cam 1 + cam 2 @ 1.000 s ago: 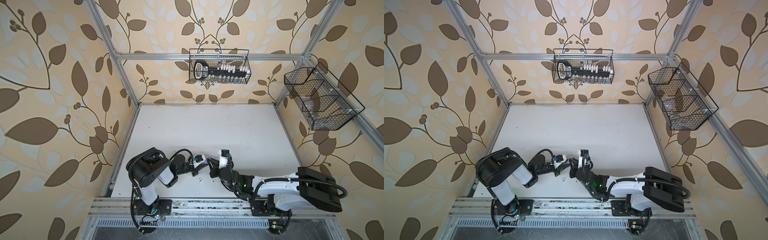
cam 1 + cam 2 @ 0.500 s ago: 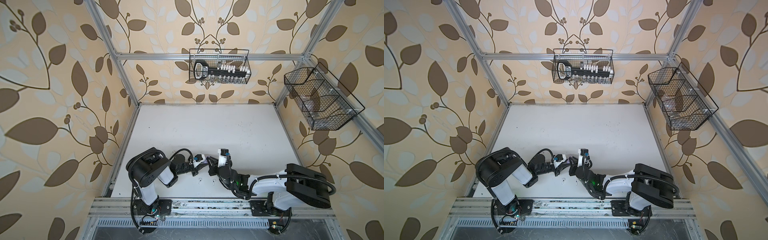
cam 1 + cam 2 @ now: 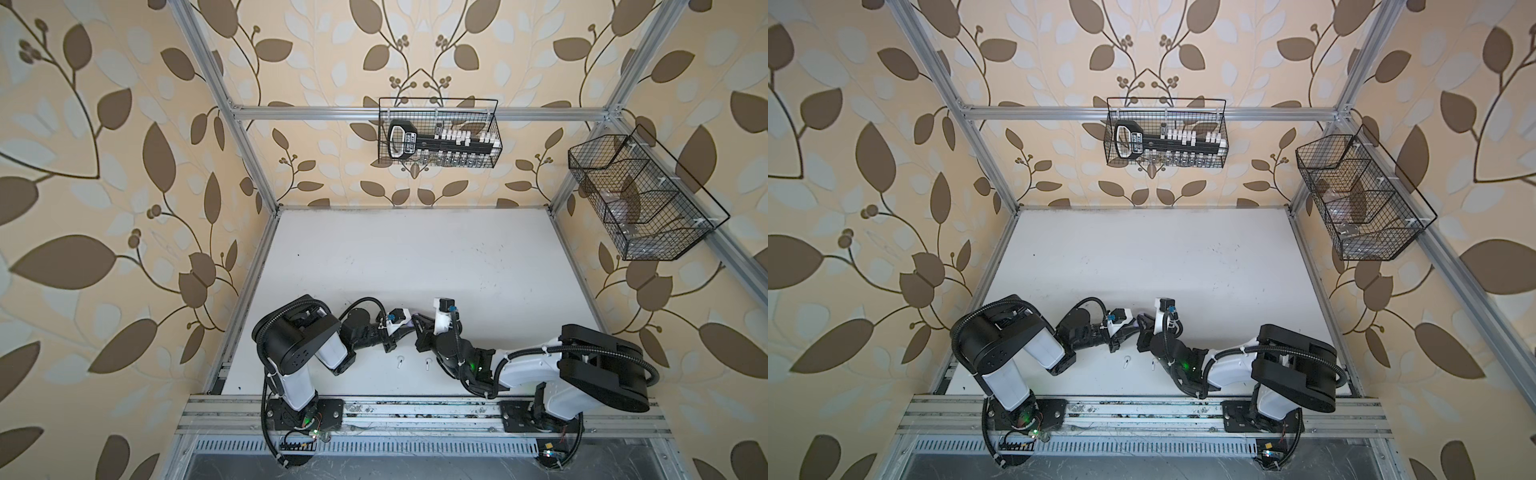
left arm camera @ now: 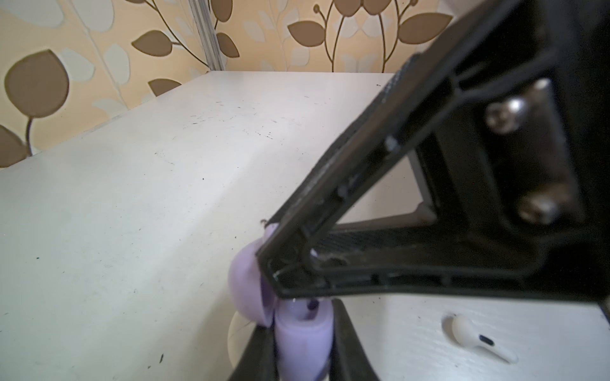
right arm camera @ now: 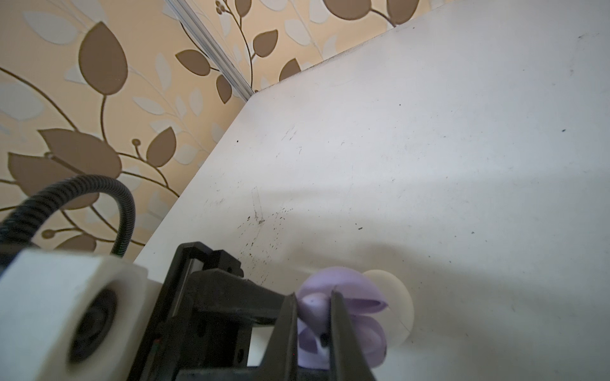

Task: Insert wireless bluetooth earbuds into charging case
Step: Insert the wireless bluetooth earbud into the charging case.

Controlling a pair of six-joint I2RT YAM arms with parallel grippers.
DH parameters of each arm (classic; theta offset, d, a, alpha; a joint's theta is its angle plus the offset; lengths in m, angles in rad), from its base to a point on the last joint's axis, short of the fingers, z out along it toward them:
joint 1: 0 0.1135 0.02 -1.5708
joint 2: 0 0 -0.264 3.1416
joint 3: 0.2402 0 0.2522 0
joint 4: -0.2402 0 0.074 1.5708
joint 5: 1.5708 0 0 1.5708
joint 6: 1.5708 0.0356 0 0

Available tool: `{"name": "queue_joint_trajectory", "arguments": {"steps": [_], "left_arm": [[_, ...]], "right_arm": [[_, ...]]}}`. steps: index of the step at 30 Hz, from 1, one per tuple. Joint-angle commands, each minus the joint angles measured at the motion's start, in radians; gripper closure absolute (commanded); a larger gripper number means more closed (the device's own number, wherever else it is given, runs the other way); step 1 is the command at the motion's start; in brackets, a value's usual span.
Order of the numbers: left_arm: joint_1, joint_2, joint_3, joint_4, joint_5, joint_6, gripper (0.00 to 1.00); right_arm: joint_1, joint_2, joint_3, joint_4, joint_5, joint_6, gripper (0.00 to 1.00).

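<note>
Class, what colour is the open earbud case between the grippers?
The case is pale lavender, clearest in the right wrist view.

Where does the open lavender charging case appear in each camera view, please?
In a top view: lavender case, a sliver between both claws, low centre.
In a top view: same sliver, slightly further left.
Left wrist: held in the left claw, lid open.
Right wrist: just behind the right claw, before a white round case.
Shared landmark: right claw, tips at the case.
</note>
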Motion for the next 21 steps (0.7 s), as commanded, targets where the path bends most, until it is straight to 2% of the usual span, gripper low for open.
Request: {"name": "queue_joint_trajectory", "arguments": {"steps": [1, 21], "left_arm": [[0.012, -0.027, 0.018, 0.064, 0.018, -0.007, 0.87], [0.021, -0.038, 0.017, 0.064, 0.011, -0.025, 0.87]], "right_arm": [[-0.005, 0.023, -0.011, 0.037, -0.011, 0.002, 0.88], [-0.003, 0.064, -0.007, 0.059, -0.037, 0.006, 0.88]]}}
